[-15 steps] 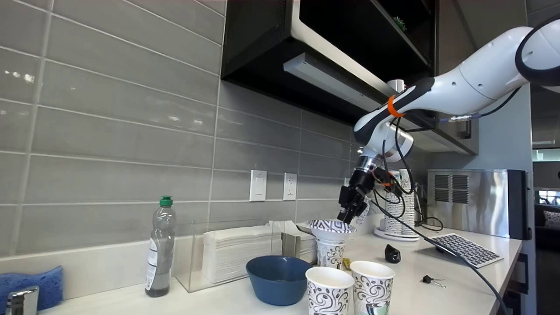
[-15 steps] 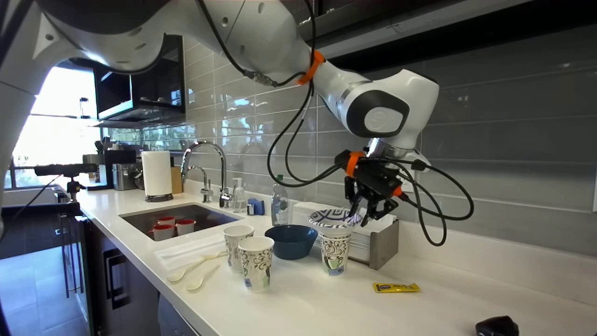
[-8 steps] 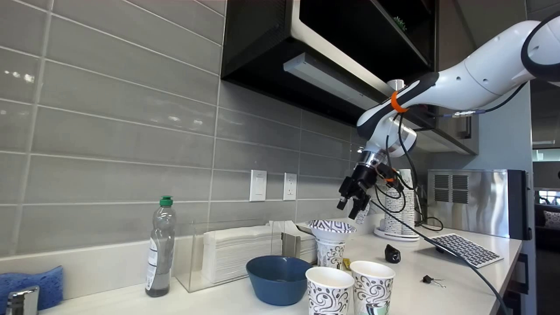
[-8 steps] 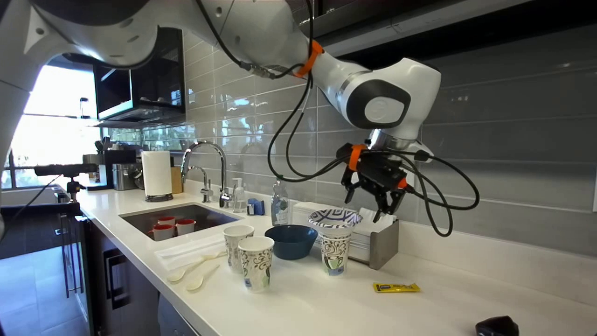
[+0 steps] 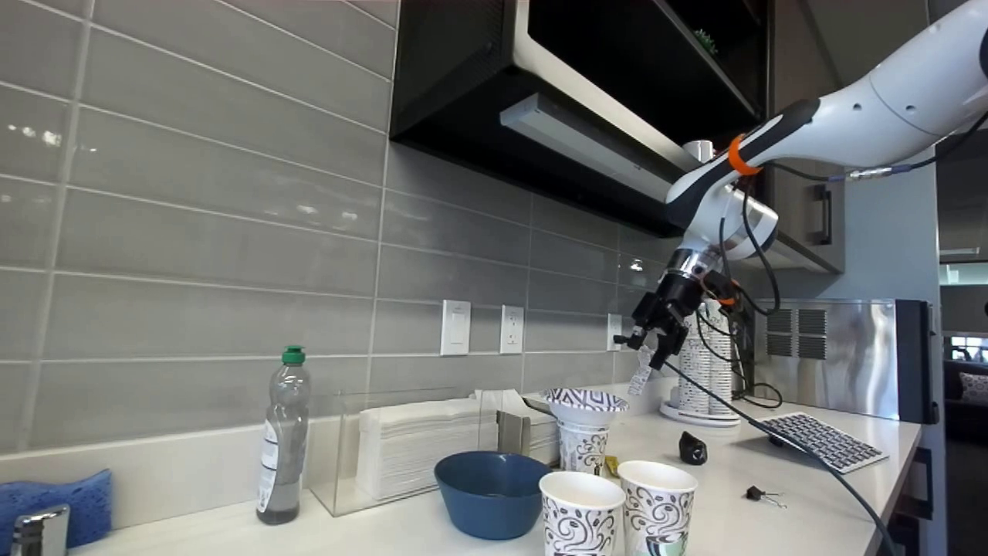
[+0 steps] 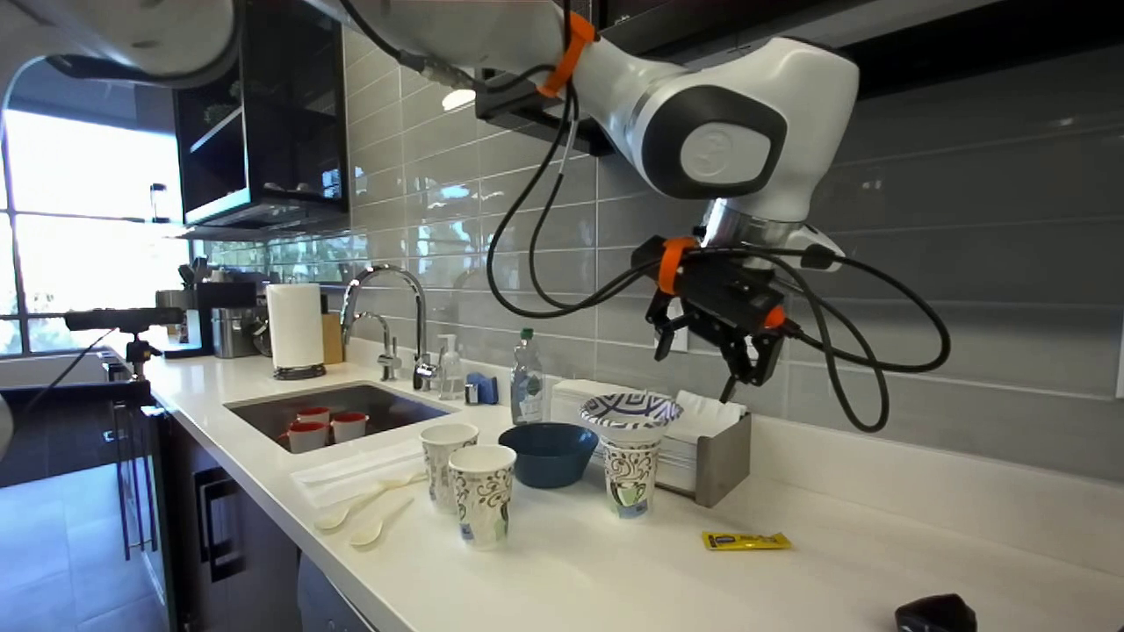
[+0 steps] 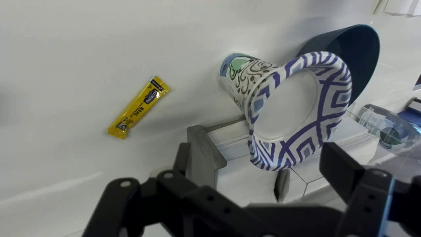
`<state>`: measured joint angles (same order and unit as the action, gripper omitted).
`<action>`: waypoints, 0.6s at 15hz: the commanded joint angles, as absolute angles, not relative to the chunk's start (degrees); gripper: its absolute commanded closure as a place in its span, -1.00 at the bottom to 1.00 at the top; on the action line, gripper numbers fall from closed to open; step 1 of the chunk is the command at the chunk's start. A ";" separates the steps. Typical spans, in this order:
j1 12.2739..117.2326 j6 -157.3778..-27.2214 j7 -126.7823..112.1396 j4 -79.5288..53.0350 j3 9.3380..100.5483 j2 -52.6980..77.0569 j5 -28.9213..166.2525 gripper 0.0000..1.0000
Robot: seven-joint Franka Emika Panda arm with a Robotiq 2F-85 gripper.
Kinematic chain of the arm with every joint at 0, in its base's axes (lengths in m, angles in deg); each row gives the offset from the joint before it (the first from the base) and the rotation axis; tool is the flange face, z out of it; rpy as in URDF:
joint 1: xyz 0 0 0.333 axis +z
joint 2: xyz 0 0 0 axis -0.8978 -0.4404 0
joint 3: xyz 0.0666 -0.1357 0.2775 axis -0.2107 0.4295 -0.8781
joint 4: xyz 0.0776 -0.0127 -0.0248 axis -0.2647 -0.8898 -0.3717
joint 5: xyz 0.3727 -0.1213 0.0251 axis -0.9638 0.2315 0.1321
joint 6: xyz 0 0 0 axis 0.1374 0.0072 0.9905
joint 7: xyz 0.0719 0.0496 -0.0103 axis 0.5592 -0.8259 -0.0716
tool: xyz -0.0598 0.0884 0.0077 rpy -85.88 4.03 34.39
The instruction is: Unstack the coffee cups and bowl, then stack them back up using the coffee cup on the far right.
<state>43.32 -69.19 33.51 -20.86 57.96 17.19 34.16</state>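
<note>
In an exterior view, a black thing [image 6: 936,614] lies nearest on the white tabletop [image 6: 632,579]; I cannot tell what it is; past it, a small yellow packet [image 6: 746,542] lies flat; well apart from the packet stands a coffee cup [image 6: 483,500] with dark curly lines on it; a matching cup [image 6: 441,474] is just behind; both stand upright, and two pale spoons [image 6: 367,534] lie beside them.

Farther back, a third cup [image 6: 630,483] stands upright; a paper bowl [image 6: 630,410] with blue and white shapes sits right side up on top of it; the plain blue bowl [image 6: 551,465] stands near that cup, right side up too.

The robot arm [image 6: 702,140] hangs over here; in both exterior views its jaws are up in the air, higher than the paper bowl and apart from it; the wrist view shows the jaws released and spread wide.

Behind the third cup sits a napkin box [image 6: 724,463]; then comes a clear bottle [image 6: 527,386] with a green cap; farther still, a sink [image 6: 399,408] has three mugs [image 6: 307,436] in it.
</note>
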 commanded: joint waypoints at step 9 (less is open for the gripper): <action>44.07 -68.91 44.57 -41.24 66.84 36.01 29.98 -1.00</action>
